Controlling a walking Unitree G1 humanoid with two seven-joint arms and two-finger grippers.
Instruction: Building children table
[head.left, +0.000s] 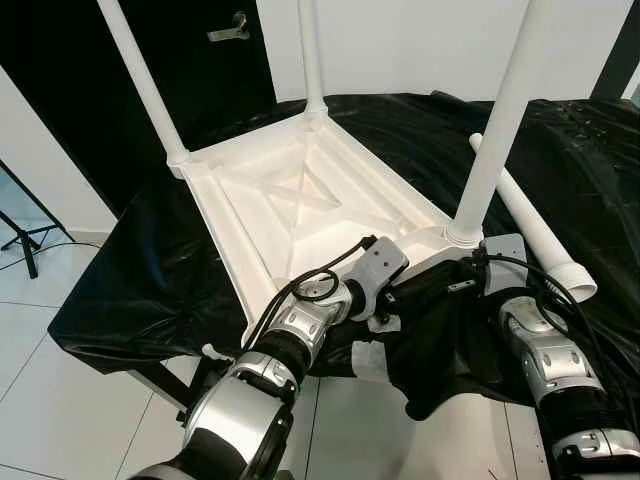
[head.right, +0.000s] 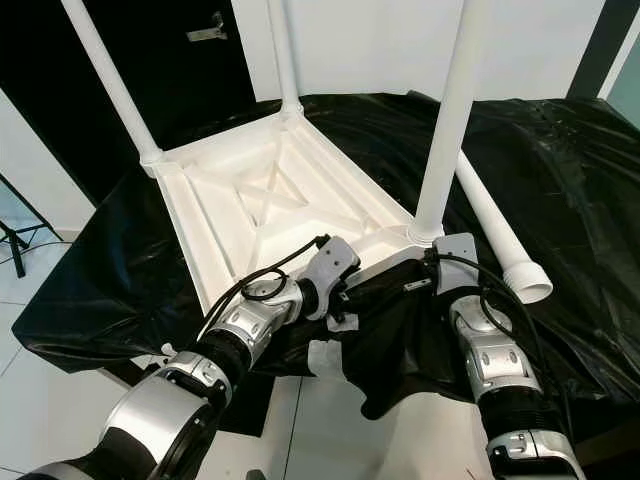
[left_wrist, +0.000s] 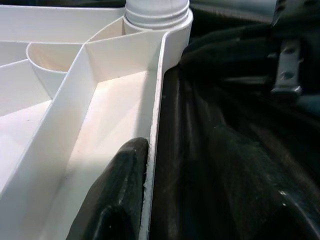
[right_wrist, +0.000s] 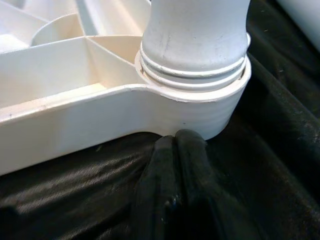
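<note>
1. The upturned tabletop (head.left: 300, 205) lies on the sheet-covered surface (head.left: 130, 290), three legs (head.left: 497, 125) standing up from its corners.
2. A loose leg (head.left: 535, 228) lies on the sheet, right of the tabletop.
3. The left gripper (left_wrist: 125, 195) sits at the tabletop's near rim.
4. The right gripper (right_wrist: 175, 145) touches the near-right corner socket (right_wrist: 200, 117).

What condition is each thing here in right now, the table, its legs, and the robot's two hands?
Tabletop: upside down on the black cloth.
Three legs: standing upright in corner sockets.
Fourth leg: loose, lying on the cloth.
Left gripper: one finger inside the tabletop's rim.
Right gripper: fingers shut, tips against the near corner socket.
Door: closed.
</note>
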